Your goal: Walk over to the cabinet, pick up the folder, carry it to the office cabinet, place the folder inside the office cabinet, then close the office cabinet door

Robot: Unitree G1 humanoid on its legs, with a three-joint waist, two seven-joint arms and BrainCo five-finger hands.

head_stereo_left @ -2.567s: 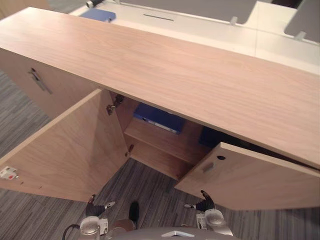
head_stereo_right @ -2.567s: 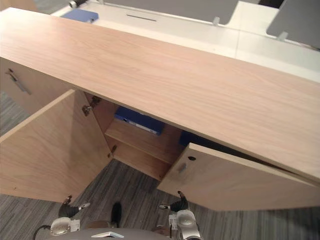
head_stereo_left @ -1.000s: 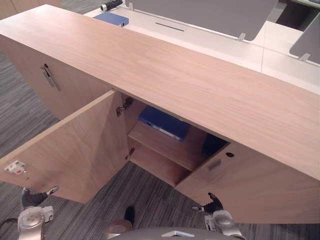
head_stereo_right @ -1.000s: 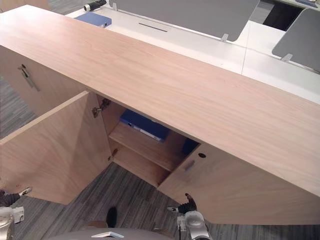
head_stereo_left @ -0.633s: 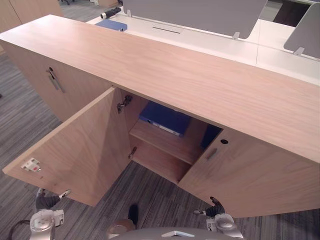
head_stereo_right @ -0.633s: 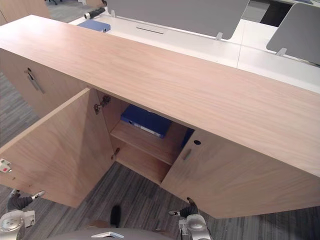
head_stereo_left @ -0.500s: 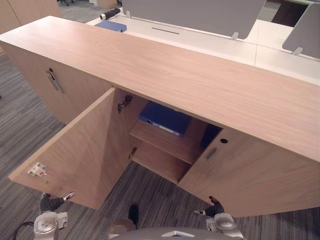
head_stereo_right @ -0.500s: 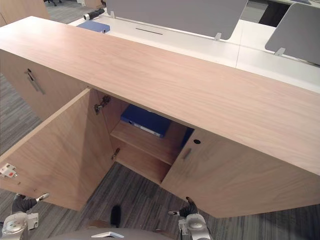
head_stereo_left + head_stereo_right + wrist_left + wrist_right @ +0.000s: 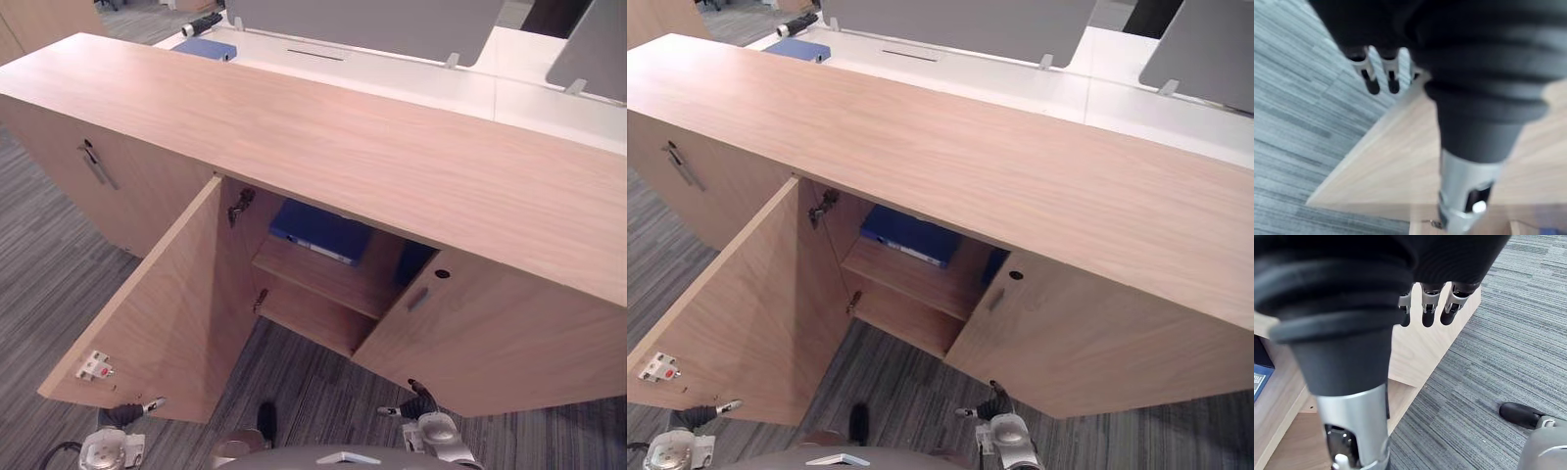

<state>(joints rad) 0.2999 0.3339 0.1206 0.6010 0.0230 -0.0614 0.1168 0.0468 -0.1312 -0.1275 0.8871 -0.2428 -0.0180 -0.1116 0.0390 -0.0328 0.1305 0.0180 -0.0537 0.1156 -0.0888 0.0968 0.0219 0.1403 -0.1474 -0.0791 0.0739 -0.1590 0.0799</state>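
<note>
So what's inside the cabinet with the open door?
A blue folder lies flat on the upper shelf. A dark blue thing sits beside it, mostly covered by the right door, so I cannot tell what it is.

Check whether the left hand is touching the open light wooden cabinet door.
Cannot tell. In the left wrist view the left hand hangs at the edge of the open light wooden door; neither gap nor contact shows plainly.

Left hand [image 9: 1469, 88] and right hand [image 9: 1342, 303] wear dark ribbed covers, silver fingers [image 9: 1428, 311].
</note>
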